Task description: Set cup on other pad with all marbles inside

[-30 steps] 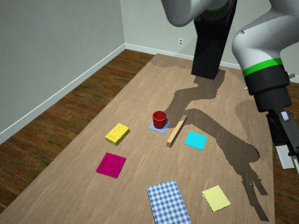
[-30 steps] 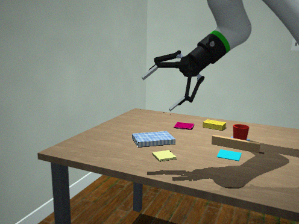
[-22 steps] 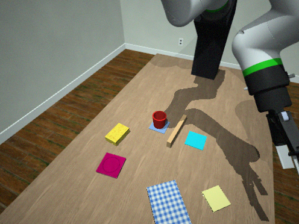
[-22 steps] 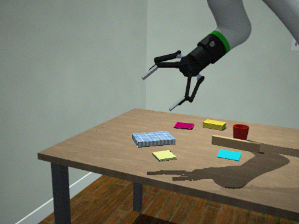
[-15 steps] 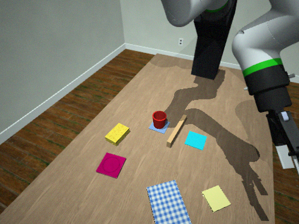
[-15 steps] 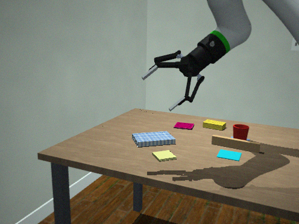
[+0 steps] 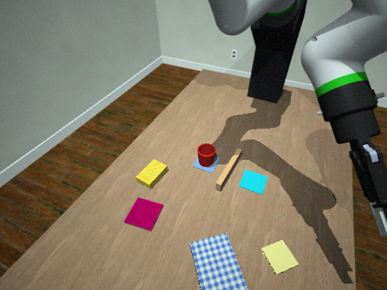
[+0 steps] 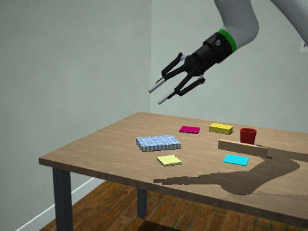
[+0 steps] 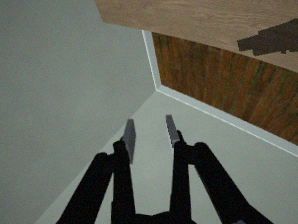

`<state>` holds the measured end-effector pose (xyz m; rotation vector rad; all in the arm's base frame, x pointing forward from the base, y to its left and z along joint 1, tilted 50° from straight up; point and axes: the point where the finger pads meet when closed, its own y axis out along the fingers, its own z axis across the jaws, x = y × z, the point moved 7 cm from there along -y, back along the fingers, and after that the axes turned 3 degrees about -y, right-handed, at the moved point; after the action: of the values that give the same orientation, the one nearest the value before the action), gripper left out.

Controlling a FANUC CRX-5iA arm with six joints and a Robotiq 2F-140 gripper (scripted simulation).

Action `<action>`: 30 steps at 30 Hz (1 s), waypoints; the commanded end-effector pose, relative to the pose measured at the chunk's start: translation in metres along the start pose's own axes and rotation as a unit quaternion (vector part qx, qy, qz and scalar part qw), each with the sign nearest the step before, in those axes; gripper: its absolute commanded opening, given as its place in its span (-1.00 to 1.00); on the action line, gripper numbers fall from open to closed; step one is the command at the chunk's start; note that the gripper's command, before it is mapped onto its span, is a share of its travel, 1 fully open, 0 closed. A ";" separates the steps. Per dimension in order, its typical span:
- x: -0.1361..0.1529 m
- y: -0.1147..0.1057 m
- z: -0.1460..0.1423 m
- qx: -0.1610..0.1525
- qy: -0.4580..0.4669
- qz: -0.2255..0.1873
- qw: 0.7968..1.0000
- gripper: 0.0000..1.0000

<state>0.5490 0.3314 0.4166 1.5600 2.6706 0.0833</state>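
A red cup point(image 7: 206, 153) stands upright on a light blue pad point(image 7: 206, 164) near the middle of the table; it also shows in the exterior view point(image 8: 248, 135). I cannot see its marbles. A wooden rail point(image 7: 229, 169) lies between it and a cyan pad point(image 7: 253, 182). My gripper point(image 8: 156, 95) hangs high in the air beyond the table's near edge, far from the cup. Its fingers stand close together with nothing between them, as the wrist view point(image 9: 150, 136) shows. In the top view it point(image 7: 380, 220) is at the right edge.
A yellow sponge point(image 7: 151, 173) and a magenta pad point(image 7: 143, 213) lie left of the cup. A blue checkered folded cloth point(image 7: 218, 263) and a pale yellow pad point(image 7: 279, 256) lie near the front edge. The arm's black base point(image 7: 269, 66) stands at the far end.
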 end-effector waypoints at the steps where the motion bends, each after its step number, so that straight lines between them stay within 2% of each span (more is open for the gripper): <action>1: 0.005 -0.004 -0.015 -0.015 0.006 -0.002 1.000 -1.00; 4: 0.006 -0.006 -0.020 -0.020 0.008 -0.002 1.000 -1.00; 8: 0.014 -0.015 -0.048 -0.047 0.020 -0.006 0.999 -1.00; 13: 0.025 -0.035 -0.096 -0.096 0.045 -0.012 0.994 -1.00; 19: 0.034 -0.070 -0.158 -0.173 0.093 -0.023 0.980 -1.00; 21: 0.034 -0.070 -0.158 -0.173 0.093 -0.023 0.980 -1.00; 22: 0.037 -0.086 -0.184 -0.187 0.103 -0.025 0.976 -1.00; 23: 0.037 -0.094 -0.196 -0.202 0.115 -0.027 0.972 -1.00; 29: 0.029 -0.131 -0.240 -0.296 0.198 -0.041 0.933 -1.00; 30: 0.028 -0.139 -0.250 -0.296 0.198 -0.041 0.933 -1.00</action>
<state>0.4276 0.3015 0.6223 1.3944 2.6220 0.9522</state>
